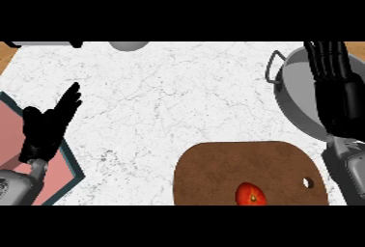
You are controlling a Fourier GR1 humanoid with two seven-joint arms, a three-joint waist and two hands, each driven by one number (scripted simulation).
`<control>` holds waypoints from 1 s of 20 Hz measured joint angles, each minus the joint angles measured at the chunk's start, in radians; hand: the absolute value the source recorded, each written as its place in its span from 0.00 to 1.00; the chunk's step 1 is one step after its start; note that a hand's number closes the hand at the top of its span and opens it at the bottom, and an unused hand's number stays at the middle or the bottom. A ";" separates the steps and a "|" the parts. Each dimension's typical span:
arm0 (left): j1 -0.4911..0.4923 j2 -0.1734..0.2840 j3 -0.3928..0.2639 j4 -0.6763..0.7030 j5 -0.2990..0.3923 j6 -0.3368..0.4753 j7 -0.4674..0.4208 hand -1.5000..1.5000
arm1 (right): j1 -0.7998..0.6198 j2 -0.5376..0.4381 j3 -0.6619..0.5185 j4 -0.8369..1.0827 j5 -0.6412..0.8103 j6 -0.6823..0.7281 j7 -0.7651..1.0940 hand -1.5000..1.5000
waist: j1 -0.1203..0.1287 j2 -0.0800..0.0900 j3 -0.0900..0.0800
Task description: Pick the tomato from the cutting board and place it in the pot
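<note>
Tomato, red, round and glossy, sits near the front edge of the brown rounded cutting board. Far left, my left hand rests with fingers straight and relaxed over white speckled marble counter. At right, my right hand hangs over the grey metal pot, fingers extended, holding nothing

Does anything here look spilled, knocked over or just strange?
Nothing stands out. The red tomato sits whole on the brown wooden cutting board, and the grey metal pot stands upright. The right hand hangs open over the pot; the left hand rests open at the left.
</note>
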 measured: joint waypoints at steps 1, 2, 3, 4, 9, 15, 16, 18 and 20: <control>0.008 -0.006 0.009 -0.004 0.002 -0.007 -0.007 0.50 | 0.019 0.009 0.006 -0.015 0.003 -0.001 0.006 0.00 | 0.002 -0.002 0.003; 0.005 -0.023 0.015 0.006 0.004 -0.006 -0.017 0.50 | 0.044 0.017 0.019 -0.032 -0.002 0.003 0.021 0.00 | 0.002 -0.003 0.006; 0.003 -0.031 0.022 -0.009 0.012 -0.003 -0.010 0.50 | 0.062 0.033 0.035 -0.043 -0.012 0.003 0.043 0.00 | 0.004 -0.004 0.008; -0.001 -0.049 0.023 -0.019 0.014 0.008 -0.013 0.50 | 0.080 0.057 0.056 -0.049 -0.021 -0.002 0.066 0.00 | 0.005 -0.005 0.010; 0.004 -0.115 0.033 -0.059 0.047 0.043 -0.017 0.50 | 0.190 -0.014 0.150 -0.021 0.139 -0.056 0.130 0.00 | -0.014 -0.015 0.002; 0.057 -0.171 0.035 -0.107 0.066 0.080 -0.025 0.50 | 0.464 -0.047 0.231 -0.234 0.403 -0.279 0.056 0.00 | -0.042 -0.025 0.011; 0.059 -0.171 0.037 -0.115 0.066 0.083 -0.021 0.50 | 0.515 -0.063 0.252 -0.290 0.444 -0.299 0.067 0.00 | -0.045 -0.025 0.011; 0.062 -0.178 0.037 -0.120 0.062 0.089 -0.023 0.50 | 0.612 -0.114 0.273 -0.378 0.527 -0.325 0.105 0.00 | -0.048 -0.024 0.011; 0.075 -0.185 0.032 -0.124 0.057 0.091 -0.030 0.50 | 0.696 -0.183 0.268 -0.458 0.595 -0.325 0.168 0.00 | -0.050 -0.022 0.011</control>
